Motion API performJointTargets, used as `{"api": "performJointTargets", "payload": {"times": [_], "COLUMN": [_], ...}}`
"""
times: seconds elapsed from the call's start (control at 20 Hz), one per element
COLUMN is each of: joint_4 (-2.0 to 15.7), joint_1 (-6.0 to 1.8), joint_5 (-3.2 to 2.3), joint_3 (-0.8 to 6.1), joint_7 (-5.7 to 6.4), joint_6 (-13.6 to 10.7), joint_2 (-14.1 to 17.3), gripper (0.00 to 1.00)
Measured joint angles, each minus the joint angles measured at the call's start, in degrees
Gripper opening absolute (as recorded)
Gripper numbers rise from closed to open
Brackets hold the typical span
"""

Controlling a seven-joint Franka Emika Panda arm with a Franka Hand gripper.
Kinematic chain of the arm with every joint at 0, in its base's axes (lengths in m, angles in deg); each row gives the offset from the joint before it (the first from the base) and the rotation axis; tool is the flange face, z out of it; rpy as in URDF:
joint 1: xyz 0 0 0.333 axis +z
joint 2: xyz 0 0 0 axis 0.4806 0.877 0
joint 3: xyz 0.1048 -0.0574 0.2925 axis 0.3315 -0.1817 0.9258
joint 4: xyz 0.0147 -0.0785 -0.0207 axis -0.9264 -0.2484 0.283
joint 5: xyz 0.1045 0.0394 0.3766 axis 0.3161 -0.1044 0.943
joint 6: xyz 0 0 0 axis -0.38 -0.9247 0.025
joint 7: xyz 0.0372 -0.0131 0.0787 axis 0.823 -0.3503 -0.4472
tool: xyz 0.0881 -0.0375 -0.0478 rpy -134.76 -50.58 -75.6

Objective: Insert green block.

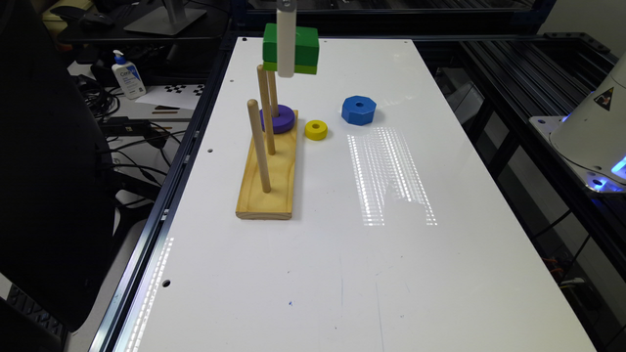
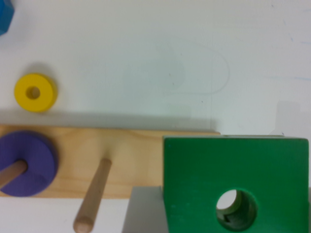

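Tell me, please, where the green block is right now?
In the exterior view, the green block hangs in the air above the peg board, near the top of the far pegs.

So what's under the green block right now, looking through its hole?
In the wrist view, the green block covers one end of the wooden base. Through its round hole something pale shows, perhaps the tabletop. Whatever else lies beneath is hidden.
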Motion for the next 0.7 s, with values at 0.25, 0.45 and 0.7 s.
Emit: {"api": "performJointTargets", "payload": {"times": [0.25,0.45,0.7], "joint_4": [5.97,8.58,8.7], "joint_1": [0.91,1.09,1.13], "joint_5": [-0.97,-1.36,-1.36], "joint_3": [0.22,0.28,0.3], "joint_7": [1.51,1.9,1.92], "joint_6": [-1.1,-2.6,-2.7], "joint_2": [4.8,6.5,6.5], "gripper": [0.0,0.0,0.0]}}
